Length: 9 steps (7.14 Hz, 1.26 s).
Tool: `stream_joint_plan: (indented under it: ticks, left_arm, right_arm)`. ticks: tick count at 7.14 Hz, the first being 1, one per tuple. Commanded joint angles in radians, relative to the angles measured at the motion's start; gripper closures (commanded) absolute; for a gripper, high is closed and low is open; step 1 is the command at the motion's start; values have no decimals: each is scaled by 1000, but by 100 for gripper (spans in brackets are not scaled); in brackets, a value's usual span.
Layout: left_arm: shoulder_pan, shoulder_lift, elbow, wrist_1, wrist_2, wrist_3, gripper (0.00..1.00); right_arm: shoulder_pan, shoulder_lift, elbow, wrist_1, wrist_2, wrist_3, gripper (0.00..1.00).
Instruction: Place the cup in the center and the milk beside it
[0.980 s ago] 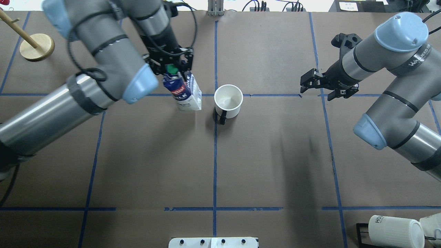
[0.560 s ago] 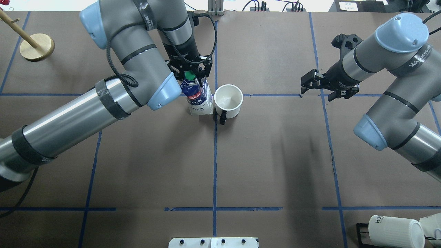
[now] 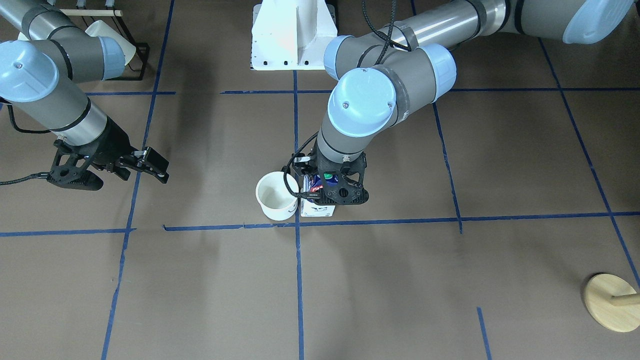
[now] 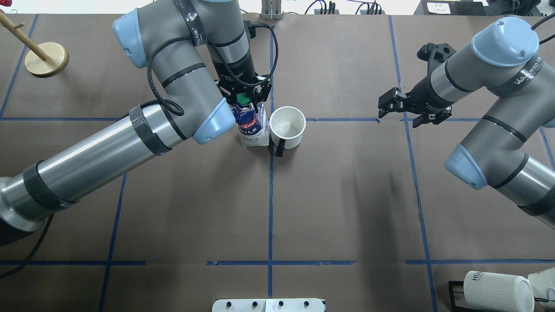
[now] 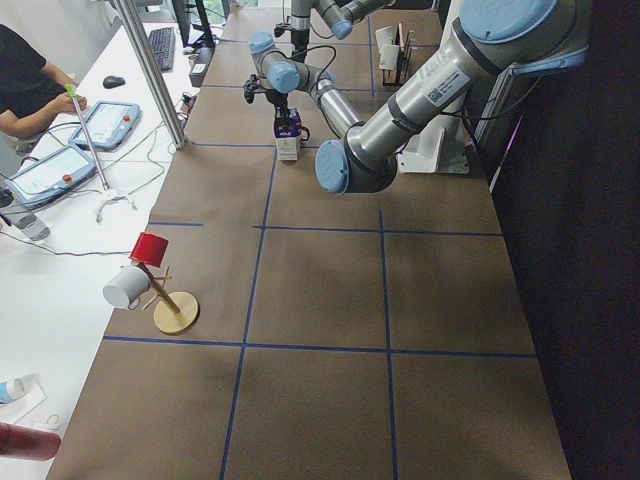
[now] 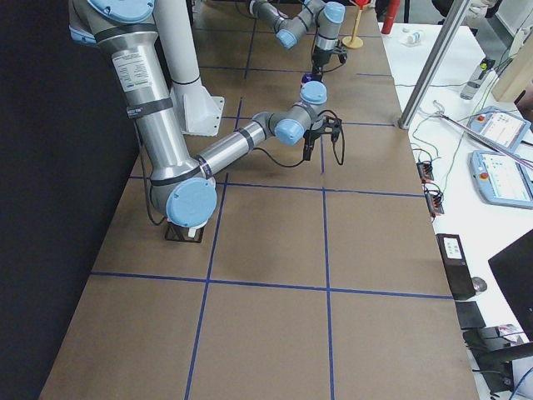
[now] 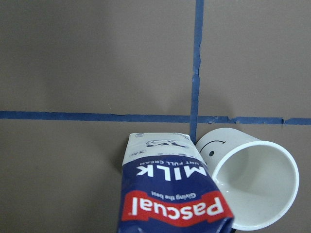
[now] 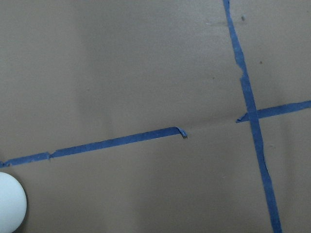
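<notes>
The cup is a smooth white mug with a black handle, standing upright at the central tape crossing. It also shows in the front view, and its smiley face shows in the left wrist view. The milk is a blue and white carton with a green cap, upright right against the cup's left side. I cannot tell whether they touch. My left gripper is opening around the carton's top, also seen in the front view. My right gripper is open and empty, off to the cup's right.
A wooden mug stand is at the far left corner. Two ribbed white mugs lie on a black rack at the near right corner. The white robot base is at the near edge. Blue tape lines grid the brown table.
My left arm has carried the milk to the right, from a gap away to right beside the cup. The cup and my right arm have not moved.
</notes>
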Motion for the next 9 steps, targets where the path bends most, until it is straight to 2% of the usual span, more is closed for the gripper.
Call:
stream_joint_plan:
  ticks: [1, 2, 3, 4, 6, 7, 8, 9]
  left_arm:
    - [-1, -6, -16, -35, 4, -39, 0]
    - [-11, -3, -110, -31, 37, -42, 0]
    - [-22, 32, -239, -22, 130, -42, 0]
    - [-54, 107, -362, -22, 152, -33, 0]
    - [-151, 272, -526, -22, 113, 19, 0]
    - [-209, 346, -571, -22, 61, 119, 0]
    - [-275, 458, -613, -22, -5, 228, 0]
    - [-316, 577, -639, -23, -7, 398, 0]
  right_arm:
    - [0, -1, -1, 0, 0, 0, 0]
    - [0, -1, -3, 0, 0, 0, 0]
    - [1, -3, -3, 0, 0, -2, 0]
    - [1, -7, -3, 0, 0, -2, 0]
    - [44, -26, 2, 0, 13, -52, 0]
    - [96, -79, 17, -3, 18, -148, 0]
    - [198, -140, 19, -12, 91, -302, 0]
    - [316, -196, 13, -18, 178, -437, 0]
